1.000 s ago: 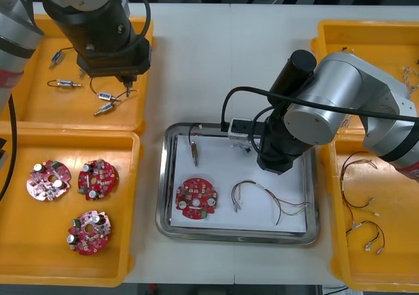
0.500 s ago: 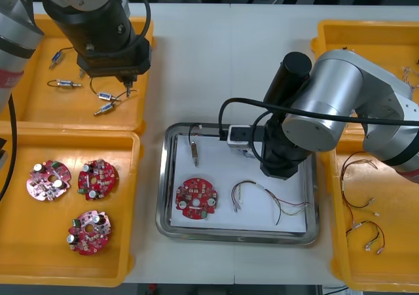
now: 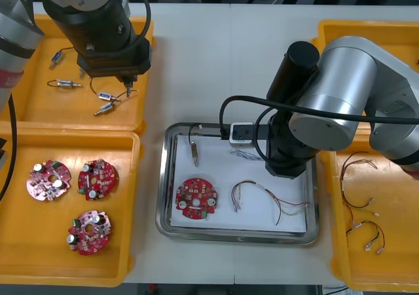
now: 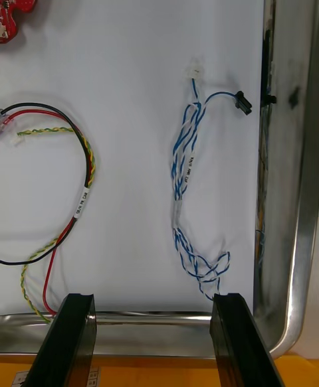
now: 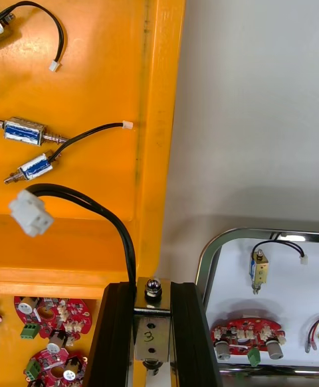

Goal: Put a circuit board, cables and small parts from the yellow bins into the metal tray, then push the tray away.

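Right wrist view: right gripper (image 4: 151, 301), fingers spread, hovers over the twisted blue and white cable (image 4: 185, 181) in the white-lined metal tray (image 4: 292, 161); left gripper (image 5: 151, 289) clamps a small metal part (image 5: 152, 338) above a yellow bin (image 5: 80, 62).

left tool (image 5: 151, 289): clamped, hovering | right tool (image 4: 153, 301): spread apart, low

Plain light table (image 3: 222, 66)
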`<state>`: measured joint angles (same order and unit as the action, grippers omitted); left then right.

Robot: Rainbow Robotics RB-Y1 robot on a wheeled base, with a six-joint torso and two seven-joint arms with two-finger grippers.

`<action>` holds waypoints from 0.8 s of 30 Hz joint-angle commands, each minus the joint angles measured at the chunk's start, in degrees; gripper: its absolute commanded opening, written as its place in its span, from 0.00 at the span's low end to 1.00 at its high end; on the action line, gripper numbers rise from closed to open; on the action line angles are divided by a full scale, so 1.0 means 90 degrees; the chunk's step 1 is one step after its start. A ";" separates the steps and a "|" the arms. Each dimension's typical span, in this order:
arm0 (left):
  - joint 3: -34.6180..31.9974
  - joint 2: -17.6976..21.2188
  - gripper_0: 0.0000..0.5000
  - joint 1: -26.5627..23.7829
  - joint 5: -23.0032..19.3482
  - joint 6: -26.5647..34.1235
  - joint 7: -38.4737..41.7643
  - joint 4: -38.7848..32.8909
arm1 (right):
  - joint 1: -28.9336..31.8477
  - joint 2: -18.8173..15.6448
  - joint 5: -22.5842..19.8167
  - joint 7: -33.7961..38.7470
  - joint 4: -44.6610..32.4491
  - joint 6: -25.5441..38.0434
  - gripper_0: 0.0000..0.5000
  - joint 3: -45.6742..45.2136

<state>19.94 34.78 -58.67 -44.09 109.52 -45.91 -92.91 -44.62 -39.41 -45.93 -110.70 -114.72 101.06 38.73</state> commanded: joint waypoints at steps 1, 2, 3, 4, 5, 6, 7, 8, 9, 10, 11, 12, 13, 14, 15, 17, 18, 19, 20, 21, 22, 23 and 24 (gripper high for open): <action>-0.0008 0.0090 0.00 -0.0278 -0.0052 0.0053 0.0551 -0.0223 | -0.0042 0.0052 -0.0073 0.0200 -0.0261 0.0109 1.00 -0.0505; -0.0008 0.0090 0.00 -0.0278 -0.0052 0.0053 0.0551 -0.0223 | -0.0042 0.0033 -0.0083 0.0200 -0.0281 0.0119 1.00 -0.0632; 0.0002 0.0090 0.00 -0.0278 -0.0052 0.0053 0.0551 -0.0223 | -0.0032 0.0033 -0.0102 0.0200 -0.0300 0.0128 1.00 -0.0700; -0.0008 0.0090 0.00 -0.0278 -0.0052 0.0053 0.0551 -0.0223 | -0.0032 0.0003 -0.0112 0.0210 -0.0349 0.0168 1.00 -0.0827; -0.0008 0.0090 0.00 -0.0278 -0.0052 0.0053 0.0551 -0.0223 | -0.0032 -0.0045 -0.0122 0.0220 -0.0398 0.0246 1.00 -0.0973; -0.0008 0.0090 0.00 -0.0278 -0.0043 0.0053 0.0551 -0.0223 | -0.0032 -0.0055 -0.0122 0.0220 -0.0408 0.0294 1.00 -0.1042; -0.0008 0.0090 0.00 -0.0278 -0.0052 0.0053 0.0541 -0.0223 | -0.0022 -0.0075 -0.0131 0.0230 -0.0437 0.0421 1.00 -0.1188; -0.0008 0.0090 0.00 -0.0278 -0.0052 0.0053 0.0541 -0.0223 | -0.0013 -0.0094 -0.0151 0.0239 -0.0466 0.0578 1.00 -0.1344; -0.0008 0.0090 0.00 -0.0278 -0.0052 0.0053 0.0541 -0.0223 | -0.0013 -0.0104 -0.0170 0.0239 -0.0476 0.0646 1.00 -0.1413; -0.0008 0.0090 0.00 -0.0278 -0.0052 0.0053 0.0551 -0.0223 | -0.0013 -0.0123 -0.0210 0.0249 -0.0486 0.0822 1.00 -0.1569; -0.0008 0.0090 0.00 -0.0278 -0.0052 0.0053 0.0551 -0.0223 | -0.0013 -0.0153 -0.0249 0.0269 -0.0495 0.0993 1.00 -0.1725; -0.0008 0.0090 0.00 -0.0278 -0.0052 0.0053 0.0541 -0.0223 | -0.0013 -0.0163 -0.0258 0.0278 -0.0486 0.0993 1.00 -0.1803; -0.0008 0.0090 0.00 -0.0278 -0.0052 0.0053 0.0551 -0.0223 | -0.0013 -0.0192 -0.0297 0.0308 -0.0486 0.0993 1.00 -0.1989; 0.0002 0.0090 0.00 -0.0278 -0.0052 0.0053 0.0551 -0.0223 | -0.0003 -0.0231 -0.0336 0.0356 -0.0486 0.0993 1.00 -0.2184; -0.0008 0.0090 0.00 -0.0278 -0.0052 0.0053 0.0551 -0.0223 | -0.0003 -0.0241 -0.0346 0.0366 -0.0486 0.0993 1.00 -0.2282; -0.0008 0.0061 0.00 -0.0278 -0.0052 0.0053 0.0560 -0.0223 | 0.0066 -0.0290 -0.0385 0.0454 -0.0486 0.0993 1.00 -0.2692; -0.0008 0.0051 0.00 -0.0278 -0.0033 0.0053 0.0570 -0.0223 | 0.0114 -0.0329 -0.0405 0.0493 -0.0486 0.0993 1.00 -0.2926; -0.0008 0.0041 0.00 -0.0278 -0.0033 0.0053 0.0570 -0.0223 | 0.0134 -0.0348 -0.0415 0.0513 -0.0495 0.0993 1.00 -0.3044; -0.0008 0.0012 0.00 -0.0278 -0.0013 0.0053 0.0580 -0.0223 | 0.0202 -0.0407 -0.0444 0.0542 -0.0495 0.0993 1.00 -0.3249; -0.0008 -0.0037 0.00 -0.0288 0.0035 0.0053 0.0609 -0.0223 | 0.0280 -0.0495 -0.0502 0.0601 -0.0505 0.0993 1.00 -0.3454; -0.0008 -0.0076 0.00 -0.0278 0.0074 0.0053 0.0609 -0.0223 | 0.0329 -0.0543 -0.0542 0.0669 -0.0505 0.0993 1.00 -0.3561; -0.0008 -0.0164 0.00 -0.0288 0.0182 0.0053 0.0629 -0.0233 | 0.0417 -0.0641 -0.0639 0.0845 -0.0525 0.0993 1.00 -0.3766; -0.0008 -0.0213 0.00 -0.0278 0.0241 0.0053 0.0639 -0.0223 | 0.0456 -0.0680 -0.0669 0.0933 -0.0525 0.0993 1.00 -0.3854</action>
<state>19.94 34.61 -58.67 -43.74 109.53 -45.49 -93.11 -42.59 -41.78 -50.50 -106.45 -117.39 109.79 8.95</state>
